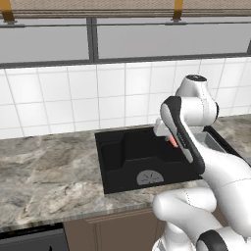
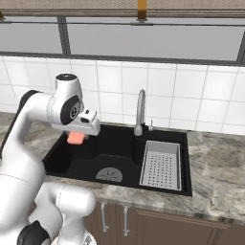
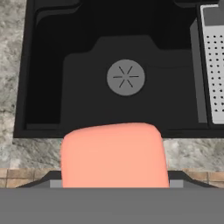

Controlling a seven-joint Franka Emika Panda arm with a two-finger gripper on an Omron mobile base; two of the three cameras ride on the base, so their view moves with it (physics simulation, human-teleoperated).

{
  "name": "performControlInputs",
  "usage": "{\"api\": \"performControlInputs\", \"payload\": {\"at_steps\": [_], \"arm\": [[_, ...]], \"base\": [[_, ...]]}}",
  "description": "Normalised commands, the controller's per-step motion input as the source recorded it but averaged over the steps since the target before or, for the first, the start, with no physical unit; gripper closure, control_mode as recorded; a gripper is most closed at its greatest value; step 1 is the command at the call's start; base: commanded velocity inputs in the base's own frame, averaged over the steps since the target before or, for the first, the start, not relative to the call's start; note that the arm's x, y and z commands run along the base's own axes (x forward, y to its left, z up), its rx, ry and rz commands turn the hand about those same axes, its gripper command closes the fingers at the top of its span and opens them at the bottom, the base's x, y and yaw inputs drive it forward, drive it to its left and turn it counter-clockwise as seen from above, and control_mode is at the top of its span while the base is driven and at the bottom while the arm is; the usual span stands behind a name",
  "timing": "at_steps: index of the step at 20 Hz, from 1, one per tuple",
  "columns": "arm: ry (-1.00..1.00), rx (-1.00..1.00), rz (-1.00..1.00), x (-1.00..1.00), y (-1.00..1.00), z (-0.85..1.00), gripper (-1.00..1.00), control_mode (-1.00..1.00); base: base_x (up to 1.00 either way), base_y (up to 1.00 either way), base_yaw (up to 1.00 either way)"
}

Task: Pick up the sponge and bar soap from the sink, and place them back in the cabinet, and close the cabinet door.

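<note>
Right, sink (image 2: pixel 62 160) basin: drain (image 3: pixel 125 77) at centre, perforated grey tray (image 2: pixel 161 165) at 3 o'clock. Tool (image 2: pixel 76 136) clamped on the bar soap (image 3: pixel 113 155), held above the basin, touching nothing else.

bar soap (image 3: pixel 114 155) lower end and gripper fingertips hidden behind grey band

A grey marbled stone bench (image 1: pixel 44 171) ran beneath the white tiled wall, with a black rectangular recessed sink (image 2: pixel 119 153) set into it. A curved chrome faucet (image 2: pixel 139 112) stood at the sink's back rim, a perforated grey drainer tray (image 2: pixel 161 165) beside the basin.
</note>
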Motion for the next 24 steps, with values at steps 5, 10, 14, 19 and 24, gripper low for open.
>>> {"api": "performControlInputs", "payload": {"at_steps": [5,10,14,19,24], "arm": [[-0.03,0.00,0.00,-0.42,-0.04,0.43,1.00,-1.00],[-0.09,-0.03,0.00,-0.45,-0.09,0.30,1.00,-1.00],[-0.10,-0.01,0.00,-0.38,-0.17,0.27,1.00,-1.00],[-0.12,-0.01,0.00,-0.28,-0.21,0.20,1.00,-1.00],[-0.10,0.00,0.00,-0.06,-0.11,0.19,1.00,-1.00]], "base": [[0.00,0.00,0.00],[0.00,0.00,0.00],[0.00,0.00,0.00],[0.00,0.00,0.00],[0.00,0.00,0.00]]}}
